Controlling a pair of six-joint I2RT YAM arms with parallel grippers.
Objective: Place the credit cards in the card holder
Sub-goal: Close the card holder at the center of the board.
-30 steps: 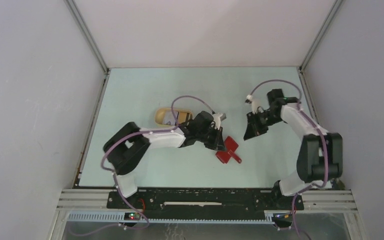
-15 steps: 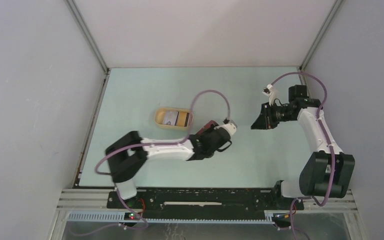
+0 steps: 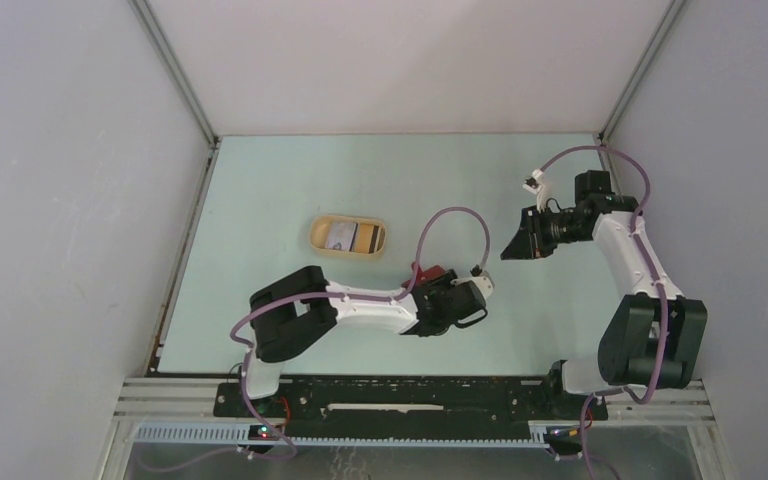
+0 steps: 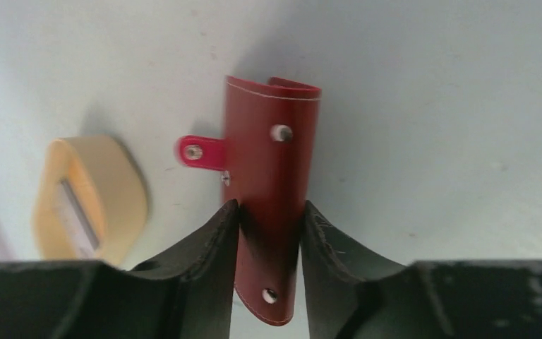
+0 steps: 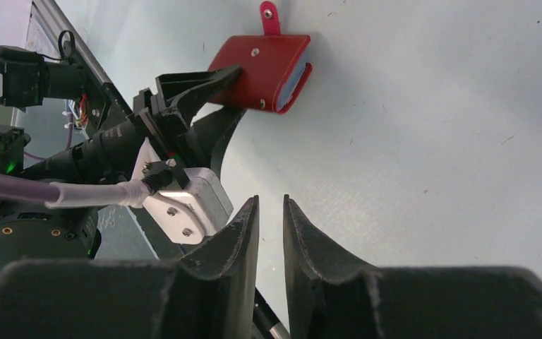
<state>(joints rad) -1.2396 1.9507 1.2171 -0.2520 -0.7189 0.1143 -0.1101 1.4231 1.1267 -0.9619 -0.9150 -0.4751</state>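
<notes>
The left hand [image 4: 269, 206] has its two fingers [image 4: 208, 244] set against opposite sides of the card holder [image 4: 272, 141], touching it on both, so it grips the near end of the holder at a narrow opening. The holder is red and folded shut. Most of its length sticks out ahead of the fingertips, low over the pale surface [image 3: 290, 180]. Whether its far end rests on the surface or hangs just clear, I cannot tell. A small red strap tab [image 4: 199, 151] with a metal snap juts out from the holder to the left of the hand.

Further ahead and to the left of this hand sits a tan oval dish [image 4: 123, 183], well apart from the holder. The credit cards [image 3: 352, 237] lie inside it, one pale and one orange-yellow with a dark stripe.

The right hand [image 5: 270, 200] is up off the surface, well apart from the left hand. Its fingers are parallel with only a slim gap between them, and nothing is in that gap. From its wrist view, the holder and the left hand's fingers lie ahead and to the left.
</notes>
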